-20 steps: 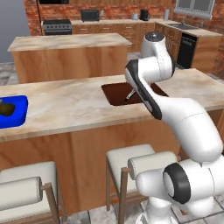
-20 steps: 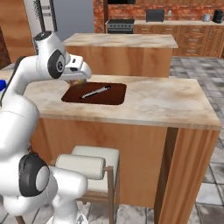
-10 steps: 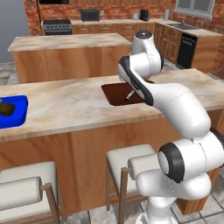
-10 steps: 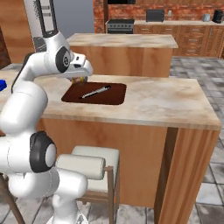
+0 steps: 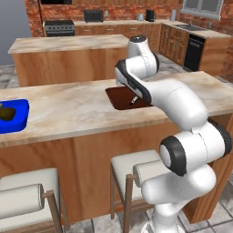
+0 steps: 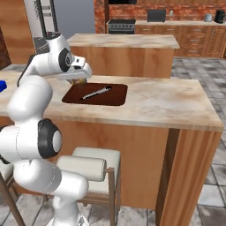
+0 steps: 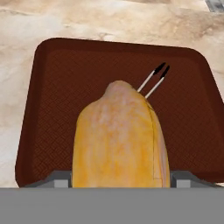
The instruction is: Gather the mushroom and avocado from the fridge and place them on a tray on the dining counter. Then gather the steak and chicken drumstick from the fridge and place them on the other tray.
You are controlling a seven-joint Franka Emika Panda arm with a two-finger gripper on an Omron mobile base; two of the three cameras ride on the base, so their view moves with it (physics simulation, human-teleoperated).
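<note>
My gripper (image 7: 121, 180) is shut on the chicken drumstick (image 7: 118, 140), a tan-orange lump held between the two fingertips (image 7: 60, 180). It hangs just above the other tray (image 7: 48, 48), the dark reddish-brown one on the dining counter (image 6: 167, 103). In the right base view the drumstick (image 6: 79, 81) shows under the hand at the left end of that tray (image 6: 115, 99). The blue tray (image 5: 20, 119) lies far left on the counter with the dark avocado (image 5: 6, 113) in it. The mushroom and steak are out of view. The grey fridge (image 6: 73, 17) stands far behind.
Thin metal tongs (image 7: 153, 81) with black tips lie across the brown tray's middle. Padded stools (image 5: 136, 166) stand under the counter's front. A shorter island (image 6: 128, 42) runs behind the counter, with cabinets and a stove along the brick back wall.
The arm's upper links have swung and risen over the counter. The hand stays over the brown tray's left end with the drumstick still in its grip.
</note>
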